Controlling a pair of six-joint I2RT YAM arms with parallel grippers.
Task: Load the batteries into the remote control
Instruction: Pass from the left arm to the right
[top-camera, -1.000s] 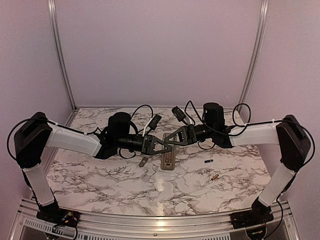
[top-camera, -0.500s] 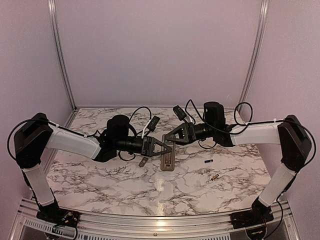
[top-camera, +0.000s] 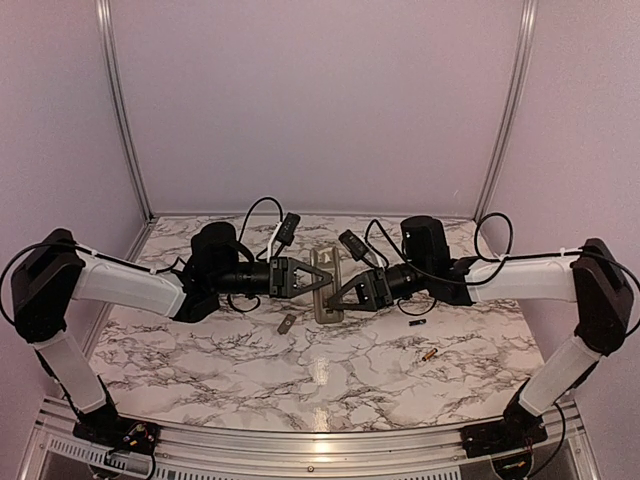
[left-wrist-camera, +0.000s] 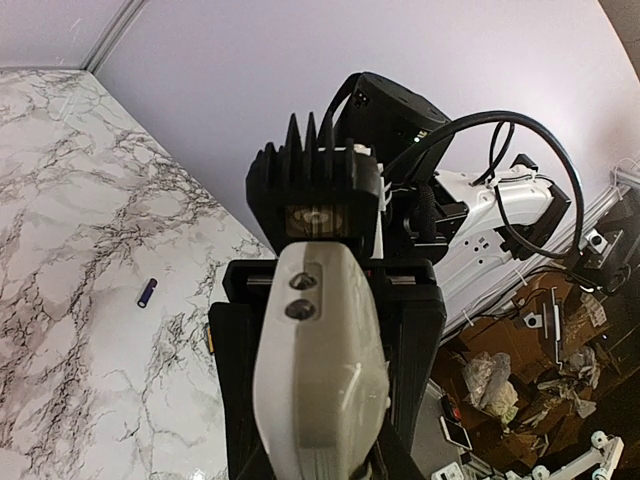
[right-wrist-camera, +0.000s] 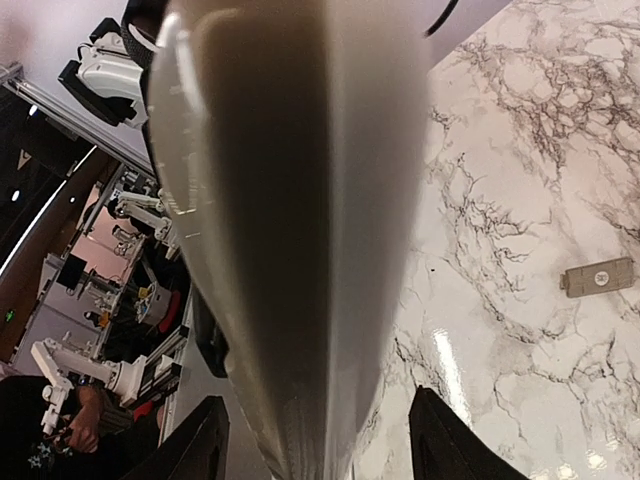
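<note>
The remote control (top-camera: 325, 286), greyish back side up, hangs above the table between both grippers. My left gripper (top-camera: 303, 278) is shut on its sides; in the left wrist view the remote (left-wrist-camera: 318, 380) fills the space between the black fingers (left-wrist-camera: 240, 390). My right gripper (top-camera: 343, 293) is open at the remote's other side. In the right wrist view the remote (right-wrist-camera: 290, 220) fills the frame, and the fingertips (right-wrist-camera: 440, 445) stand wide apart. The blackish battery (top-camera: 417, 325) and the gold battery (top-camera: 428, 355) lie on the table at the right. The blackish one also shows in the left wrist view (left-wrist-camera: 147, 292).
A small grey battery cover (top-camera: 286, 323) lies on the marble table below the left gripper, and also shows in the right wrist view (right-wrist-camera: 598, 277). Lilac walls close the back and sides. Cables loop over both wrists.
The remote has come up a little and moved back and slightly left, held by the left gripper. The right gripper moved toward the front beside it.
</note>
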